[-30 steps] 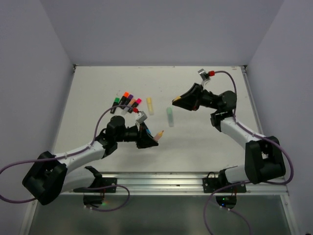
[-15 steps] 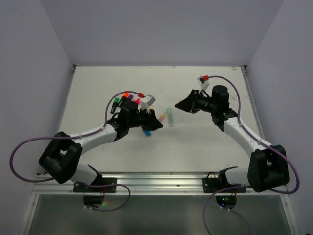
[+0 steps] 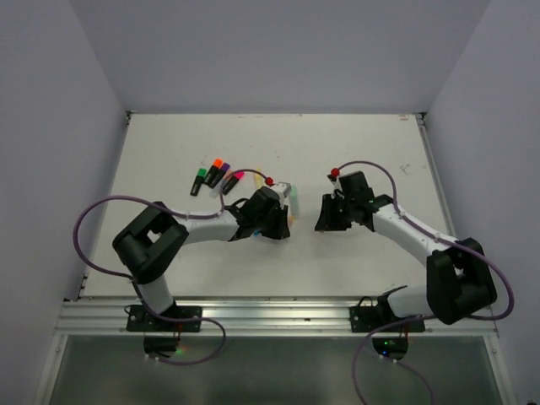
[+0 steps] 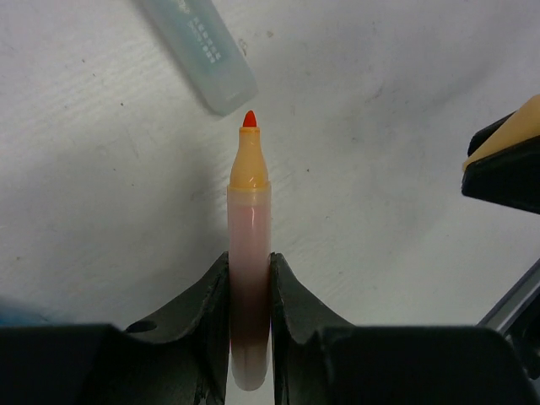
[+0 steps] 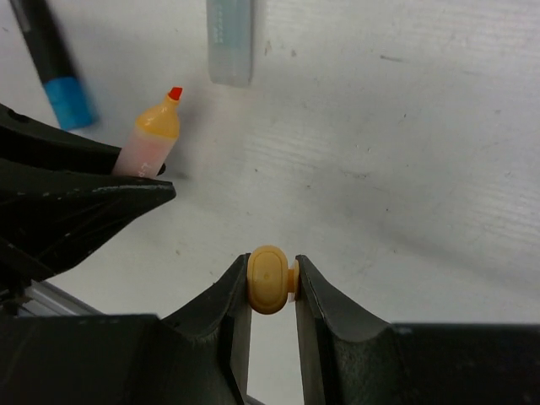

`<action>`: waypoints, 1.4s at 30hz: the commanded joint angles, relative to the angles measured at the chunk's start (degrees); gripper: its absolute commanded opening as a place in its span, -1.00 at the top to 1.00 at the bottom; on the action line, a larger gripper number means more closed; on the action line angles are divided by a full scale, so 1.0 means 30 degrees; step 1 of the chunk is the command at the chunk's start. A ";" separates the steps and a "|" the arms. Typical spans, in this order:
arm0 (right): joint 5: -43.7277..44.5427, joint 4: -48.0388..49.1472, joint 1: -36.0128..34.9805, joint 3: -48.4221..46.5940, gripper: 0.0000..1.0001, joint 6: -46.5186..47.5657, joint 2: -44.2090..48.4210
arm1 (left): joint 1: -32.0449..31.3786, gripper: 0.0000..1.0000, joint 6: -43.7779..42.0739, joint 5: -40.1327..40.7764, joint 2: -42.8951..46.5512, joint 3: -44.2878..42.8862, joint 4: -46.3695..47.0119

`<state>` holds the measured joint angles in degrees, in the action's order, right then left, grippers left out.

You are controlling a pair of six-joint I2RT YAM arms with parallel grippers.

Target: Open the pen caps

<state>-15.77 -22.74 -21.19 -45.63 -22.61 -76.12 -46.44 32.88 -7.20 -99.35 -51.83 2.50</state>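
My left gripper [image 4: 250,263] [image 3: 285,221] is shut on the translucent peach pen [image 4: 250,211]. The pen is uncapped, and its orange tip points at the end of a mint pen [image 4: 198,51] lying on the table. Just to the right, my right gripper [image 5: 272,268] [image 3: 323,218] is shut on the peach pen cap [image 5: 270,280], held end-on close above the table. From the right wrist view the peach pen [image 5: 150,142] sticks out of the left fingers [image 5: 76,198], a short gap from the cap.
A capped black pen with a blue end [image 5: 55,63] lies behind the left gripper. Black pens with green [image 3: 200,178], orange [image 3: 216,171], purple [image 3: 225,175] and pink [image 3: 236,178] ends lie in a row at the back left. White walls enclose the table [image 3: 380,152].
Both arms have come down. The left carried the peach pen right, next to the mint pen. The right lowered with the cap. Both grips are unchanged.
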 commanded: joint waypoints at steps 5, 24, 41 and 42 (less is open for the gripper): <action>0.1360 -0.0126 -0.1666 0.0530 0.83 -0.0430 -0.2457 | -0.1250 0.95 0.1577 0.1550 -0.0925 -0.0886 -0.0248; 0.2355 0.0873 -0.2136 0.0795 0.14 -0.1545 -0.3369 | -0.2393 -0.09 0.2398 0.2048 -0.1190 -0.0828 -0.0072; 0.5633 -0.3138 -0.2194 -0.2366 -0.50 -0.0083 0.1026 | -0.2159 -0.93 0.2983 0.8607 0.3844 -0.1004 -0.4640; 0.5840 -0.3316 -0.2223 -0.2688 -0.51 0.0065 0.1143 | -0.1984 -0.93 0.3100 0.9279 0.4052 -0.1003 -0.4672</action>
<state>-2.13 -29.32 -27.62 -48.56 -24.84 -75.11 -53.36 40.23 11.49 -91.64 -53.67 -8.40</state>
